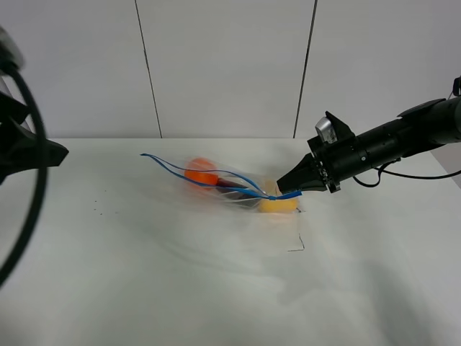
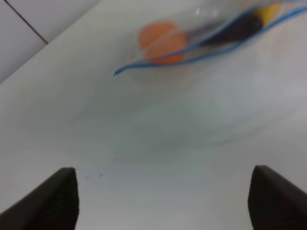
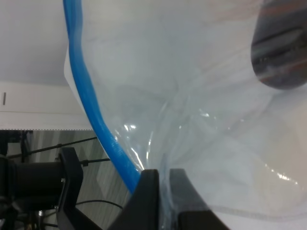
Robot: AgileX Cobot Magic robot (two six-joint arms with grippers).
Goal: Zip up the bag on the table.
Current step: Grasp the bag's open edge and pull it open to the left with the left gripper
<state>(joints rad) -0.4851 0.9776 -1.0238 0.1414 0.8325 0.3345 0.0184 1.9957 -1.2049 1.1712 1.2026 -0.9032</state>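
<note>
Bag (image 1: 223, 184) lies near middle of table (image 1: 144, 288), a little toward far side, long axis left to right. Blue zipper strip (image 1: 173, 167) not sealed: two lips gape apart at left end.

Right gripper (image 1: 289, 189) pinches right corner of bag, fingers pressed together on plastic just beside strip.

Left gripper (image 2: 165, 194) spread wide, holds nothing, at left, well apart from bag.

Risks:
- Thin film can slip out of pinch if other end is pulled.
- Lips misaligned, so seal skips.
- Produce inside rolls, bag shifts.
</note>
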